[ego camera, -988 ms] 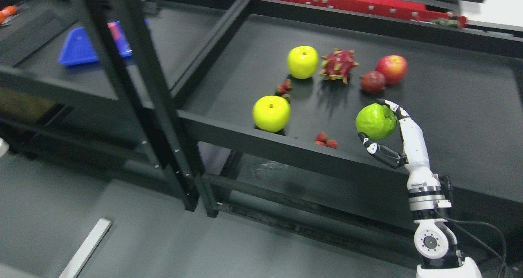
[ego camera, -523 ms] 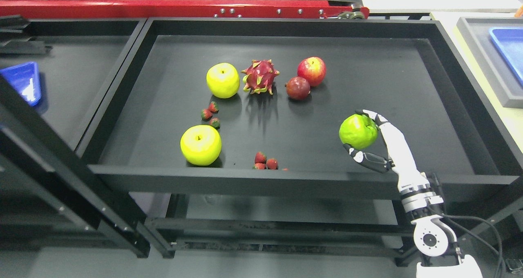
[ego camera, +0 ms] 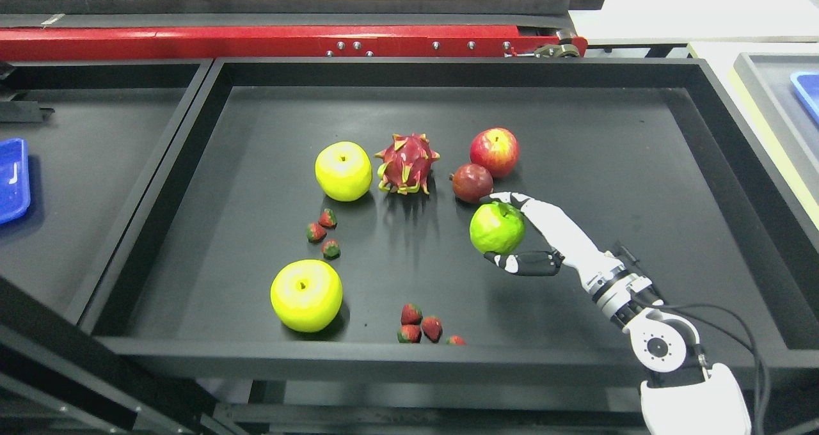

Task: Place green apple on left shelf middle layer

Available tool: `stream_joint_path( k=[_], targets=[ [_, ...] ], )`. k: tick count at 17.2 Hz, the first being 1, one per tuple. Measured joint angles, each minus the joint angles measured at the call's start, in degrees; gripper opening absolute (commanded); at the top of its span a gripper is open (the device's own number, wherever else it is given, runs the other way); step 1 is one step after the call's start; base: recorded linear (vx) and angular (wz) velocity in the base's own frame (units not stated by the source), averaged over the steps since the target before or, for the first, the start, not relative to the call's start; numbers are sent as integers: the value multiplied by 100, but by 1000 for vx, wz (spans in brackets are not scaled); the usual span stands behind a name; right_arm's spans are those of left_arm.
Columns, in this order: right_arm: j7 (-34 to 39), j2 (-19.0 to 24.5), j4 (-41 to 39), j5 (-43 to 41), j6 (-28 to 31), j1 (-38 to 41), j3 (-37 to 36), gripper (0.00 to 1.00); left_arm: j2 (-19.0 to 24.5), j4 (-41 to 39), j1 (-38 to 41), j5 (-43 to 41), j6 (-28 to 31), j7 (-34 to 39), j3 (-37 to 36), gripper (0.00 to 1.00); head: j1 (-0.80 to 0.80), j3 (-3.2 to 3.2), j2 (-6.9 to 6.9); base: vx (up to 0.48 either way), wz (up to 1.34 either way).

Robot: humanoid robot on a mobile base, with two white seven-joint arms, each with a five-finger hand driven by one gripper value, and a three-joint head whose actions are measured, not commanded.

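Note:
My right hand reaches in from the lower right and is shut on the green apple, fingers over its top and thumb under it. The apple hangs over the middle of the black shelf tray, just below a dark red fruit. The neighbouring shelf surface lies to the left, beyond the tray's left wall. My left arm does not show.
On the tray lie two yellow apples, a dragon fruit, a red apple and several strawberries. A blue tray sits at the far left, a red beam behind.
The camera has swung right and tilted, so the whole scene shifted. My right hand has carried the green apple left and further in, from the tray's right front toward the dark red fruit.

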Motion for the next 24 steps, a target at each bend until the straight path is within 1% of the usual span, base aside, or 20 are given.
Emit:
stream_joint_path(
  k=[3,10,11,12,13,14,17,19,20,21,23,24],
  targets=[
    [436,-199,11,44,5,-187,326,2,0,1,0,0,0,0,0,100,0,0,0,183,-65],
    [748,-544,177,190,24,-619,751,4,0,0,0,0,0,0,0,100,0,0,0,92,-45],
    [803,-569,210,228,25,-648,828,6,0,0,0,0,0,0,0,100,0,0,0,38,-17],
    [822,-584,250,277,25,-696,916,19,0,0,1,0,-1,0,0,100,0,0,0,26,-10],
    [879,-583,294,322,25,-750,1001,51,0,0,0,0,-1,0,0,100,0,0,0,26,-10],
    [927,-572,333,353,29,-799,1068,100,0,-1,1,0,-1,0,0,100,0,0,0,0,0],
    [1014,-536,433,340,239,-846,1154,100,0,-1,1,0,-2,0,0,100,0,0,0,0,0],
    [1044,-520,463,277,269,-836,1133,100,0,-1,1,0,-13,0,0,100,0,0,0,0,0],
    [950,-492,482,221,273,-832,1066,100,0,-1,1,0,-21,0,0,100,0,0,0,0,0],
    [786,-455,495,150,274,-820,1020,100,0,-1,1,0,-33,0,0,100,0,0,0,0,0],
    [87,-324,522,-254,291,-697,801,100,0,-2,1,0,-37,0,0,100,0,0,0,1,5],
    [-350,-265,532,-590,295,-608,696,100,0,-2,1,0,-23,0,0,100,0,0,0,2,11]
  ],
)
